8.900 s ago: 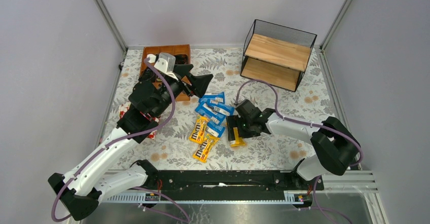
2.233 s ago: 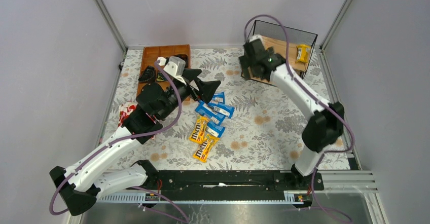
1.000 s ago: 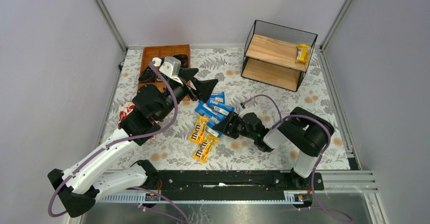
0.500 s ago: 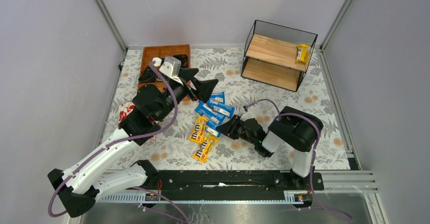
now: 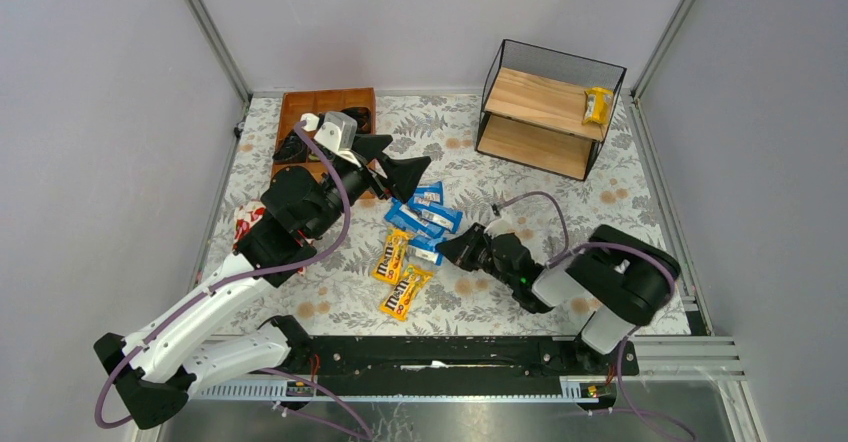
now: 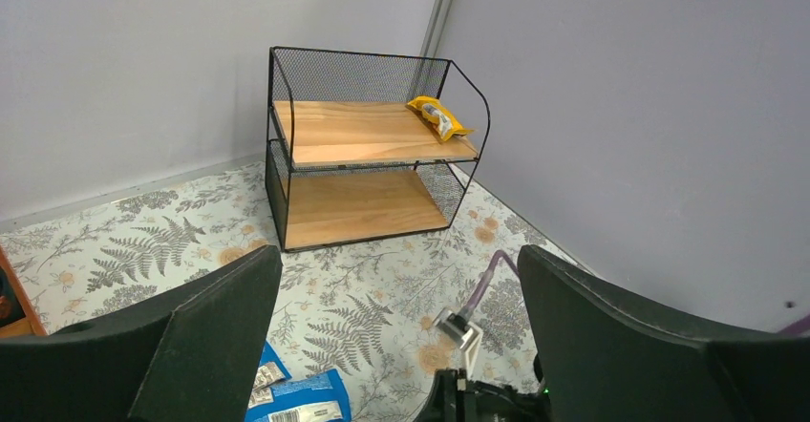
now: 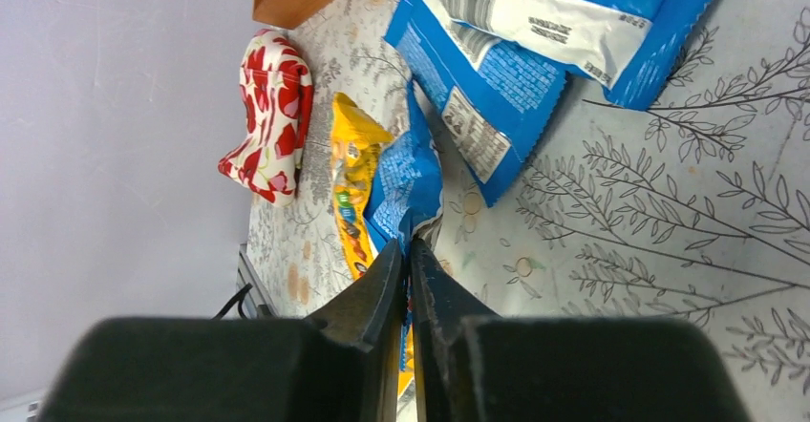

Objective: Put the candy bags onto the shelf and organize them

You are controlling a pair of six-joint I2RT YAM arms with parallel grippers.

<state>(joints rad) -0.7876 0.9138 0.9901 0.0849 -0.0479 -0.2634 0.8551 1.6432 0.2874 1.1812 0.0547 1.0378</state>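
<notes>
Several blue candy bags (image 5: pixel 425 212) and two yellow ones (image 5: pixel 392 255) lie in a loose pile mid-table. My right gripper (image 5: pixel 443 252) lies low on the cloth and is shut on the edge of one blue candy bag (image 7: pixel 406 179), which curls up out of the jaw tips (image 7: pixel 409 242). A yellow bag (image 7: pixel 351 183) lies just left of it. The shelf (image 5: pixel 545 107) stands at the back right with one yellow bag (image 5: pixel 598 104) on its top board, also seen from the left wrist (image 6: pixel 439 116). My left gripper (image 5: pixel 395 162) hovers open above the pile's far side, holding nothing.
A brown wooden compartment tray (image 5: pixel 335 99) sits at the back left. A red-and-white floral pouch (image 5: pixel 250 224) lies by the left arm, and shows in the right wrist view (image 7: pixel 272 116). The shelf's lower board (image 6: pixel 358 207) is bare. Grey walls enclose the table.
My right gripper's jaws have closed on the blue bag's edge, and that arm's elbow swung right. The left arm has not moved.
</notes>
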